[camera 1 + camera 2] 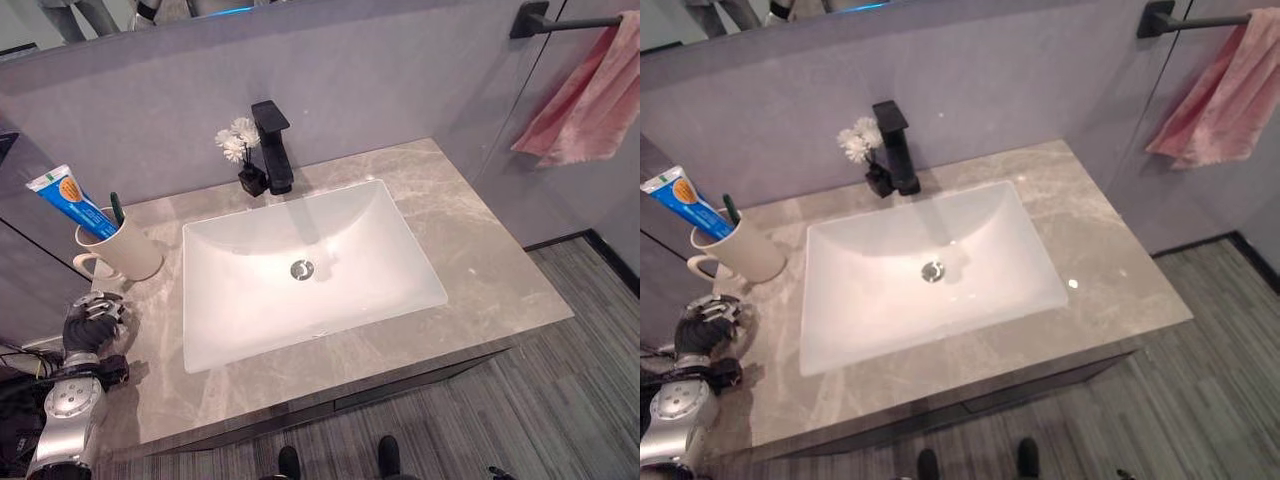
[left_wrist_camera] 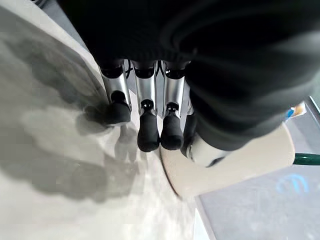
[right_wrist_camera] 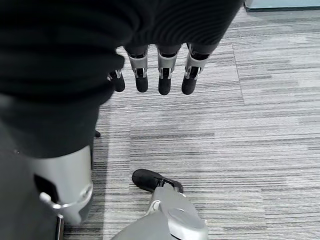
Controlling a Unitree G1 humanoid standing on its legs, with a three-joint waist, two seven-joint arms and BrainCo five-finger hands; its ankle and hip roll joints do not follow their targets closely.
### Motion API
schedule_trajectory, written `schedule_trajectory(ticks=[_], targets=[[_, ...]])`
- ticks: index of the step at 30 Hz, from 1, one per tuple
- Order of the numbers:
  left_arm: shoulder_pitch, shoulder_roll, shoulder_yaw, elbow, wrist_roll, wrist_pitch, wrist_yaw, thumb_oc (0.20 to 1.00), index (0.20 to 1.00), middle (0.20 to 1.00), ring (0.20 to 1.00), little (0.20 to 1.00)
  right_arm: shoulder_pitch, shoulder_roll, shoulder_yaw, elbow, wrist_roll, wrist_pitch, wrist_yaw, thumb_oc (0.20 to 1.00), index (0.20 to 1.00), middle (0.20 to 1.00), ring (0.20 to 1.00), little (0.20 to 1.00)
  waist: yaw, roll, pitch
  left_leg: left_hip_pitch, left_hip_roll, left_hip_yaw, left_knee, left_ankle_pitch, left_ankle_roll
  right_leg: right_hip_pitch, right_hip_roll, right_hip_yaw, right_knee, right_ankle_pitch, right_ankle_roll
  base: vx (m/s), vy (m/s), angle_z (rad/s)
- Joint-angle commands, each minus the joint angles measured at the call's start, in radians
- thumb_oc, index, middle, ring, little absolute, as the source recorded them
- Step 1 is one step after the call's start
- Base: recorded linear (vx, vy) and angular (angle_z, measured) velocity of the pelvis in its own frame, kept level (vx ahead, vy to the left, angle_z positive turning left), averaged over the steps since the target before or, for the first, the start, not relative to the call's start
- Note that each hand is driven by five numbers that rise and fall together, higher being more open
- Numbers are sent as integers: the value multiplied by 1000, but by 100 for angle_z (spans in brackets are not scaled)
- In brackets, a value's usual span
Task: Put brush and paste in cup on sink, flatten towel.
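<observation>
A cream cup (image 1: pixel 125 255) stands at the counter's back left corner, and a blue toothpaste tube (image 1: pixel 68 198) and a green brush (image 1: pixel 117 208) stick out of it. My left hand (image 1: pixel 92 322) rests just in front of the cup, nearly closed, its fingers (image 2: pixel 148 134) curled above the counter and holding nothing. The left wrist view has the cup (image 2: pixel 240 167) right beside them. A pink towel (image 1: pixel 590 100) hangs bunched from a black bar (image 1: pixel 565 20) on the right wall. My right hand (image 3: pixel 164 80) hangs open over the carpet.
A white basin (image 1: pixel 225 345) is sunk into the grey marble counter (image 1: pixel 480 260). A black faucet (image 1: pixel 272 145) and a small dark vase of white flowers (image 1: pixel 240 145) stand behind it. Striped grey carpet (image 1: pixel 580 400) lies to the right.
</observation>
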Motion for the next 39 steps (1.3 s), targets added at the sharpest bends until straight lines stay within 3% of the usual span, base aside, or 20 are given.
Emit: schedule_trajectory(ticks=[1,24,34,39], targets=[[-92,116,21,52,-24,-28,37,200,200,200,200,200,-38,-8,37,-13,-7,-7,2,1000,1000,1000,1000,1000,-32,-46,53,-47,33,-38,7,74,-13,72,-86,-10,26,24,60,18,-8,-6],[-310,199,-38,143,-7,-18,130,200,200,200,200,200,-49,-15,103,-114,6,-20,2,1000,1000,1000,1000,1000,-51,-112,109,-87,46,-24,7,70,-9,7,-72,12,26,67,72,-3,-1,-5],[-408,250,-79,209,14,-10,162,200,200,200,200,200,-67,-9,131,-118,12,-22,1,1000,1000,1000,1000,1000,-50,-125,133,-106,44,-26,14,68,-6,-12,-73,10,26,87,78,-6,0,-1],[-400,232,-96,161,41,-11,165,200,200,200,200,200,-61,-1,133,-116,18,-24,-1,1000,1000,1000,1000,1000,-37,-124,134,-104,40,-36,17,64,-3,1,-77,0,23,86,79,0,0,0]])
